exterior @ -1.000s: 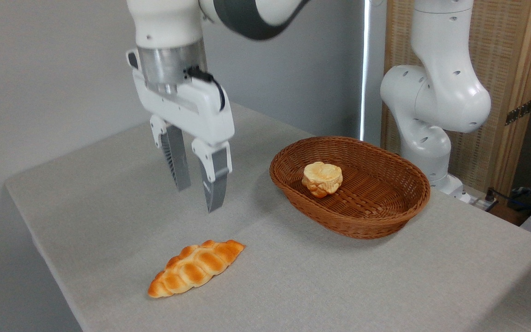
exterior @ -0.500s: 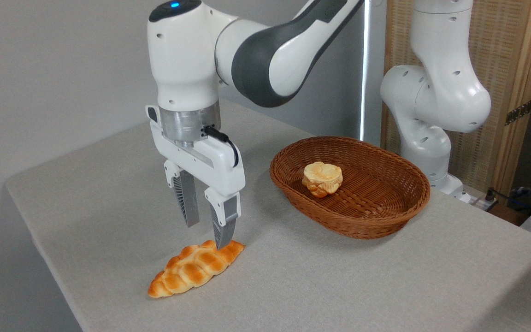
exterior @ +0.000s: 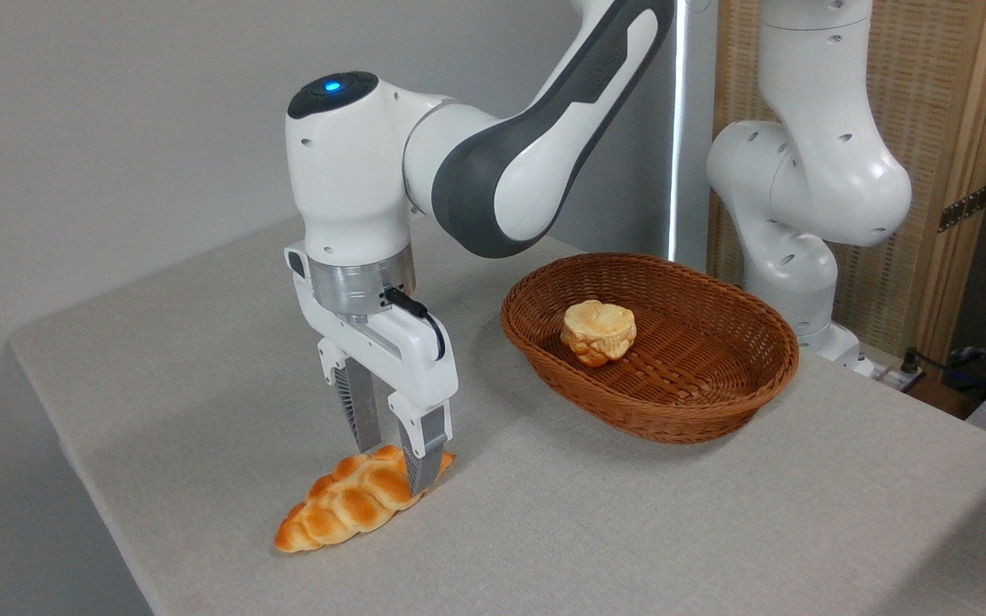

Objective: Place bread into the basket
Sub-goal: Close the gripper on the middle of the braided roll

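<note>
The bread [exterior: 347, 503], a long braided golden-orange loaf, lies on the grey table near the front left edge. My gripper [exterior: 392, 470] is down over its right end, open, with one finger behind the loaf and the other in front of it, straddling it. The loaf still rests flat on the table. The basket [exterior: 715, 402], an oval brown wicker one, stands to the right, well apart from the gripper.
A small pale round bun [exterior: 598, 331] sits inside the basket at its left side. The robot's white base [exterior: 805, 205] rises behind the basket. The table's left edge [exterior: 65, 445] runs close to the loaf. Cables lie at the far right.
The gripper has come down and slightly forward from above the table until its fingers straddle the loaf's right end. The loaf, basket and bun have stayed put.
</note>
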You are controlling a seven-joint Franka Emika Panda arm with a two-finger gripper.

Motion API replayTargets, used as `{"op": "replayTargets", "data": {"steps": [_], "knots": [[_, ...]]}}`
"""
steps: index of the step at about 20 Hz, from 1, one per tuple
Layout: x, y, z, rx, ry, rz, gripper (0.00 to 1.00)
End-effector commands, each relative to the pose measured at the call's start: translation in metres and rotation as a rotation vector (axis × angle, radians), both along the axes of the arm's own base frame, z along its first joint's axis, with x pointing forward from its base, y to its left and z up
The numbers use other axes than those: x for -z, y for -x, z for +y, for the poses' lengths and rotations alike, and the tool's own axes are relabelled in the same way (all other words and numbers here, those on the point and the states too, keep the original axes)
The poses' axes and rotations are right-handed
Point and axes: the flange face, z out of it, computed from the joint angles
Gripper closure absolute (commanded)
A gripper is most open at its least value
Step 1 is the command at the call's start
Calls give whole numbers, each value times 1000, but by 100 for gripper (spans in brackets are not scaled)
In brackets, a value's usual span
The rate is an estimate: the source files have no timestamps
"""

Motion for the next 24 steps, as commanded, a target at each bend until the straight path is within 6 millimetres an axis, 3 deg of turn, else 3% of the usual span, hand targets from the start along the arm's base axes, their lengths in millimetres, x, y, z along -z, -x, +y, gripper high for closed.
{"op": "replayTargets", "data": {"steps": [1, 4, 24], "knots": [[-2, -3, -1, -6, 5, -56, 0], [7, -4, -1, -4, 4, -59, 0], [6, -11, 1, 20, 3, -117, 0]]}}
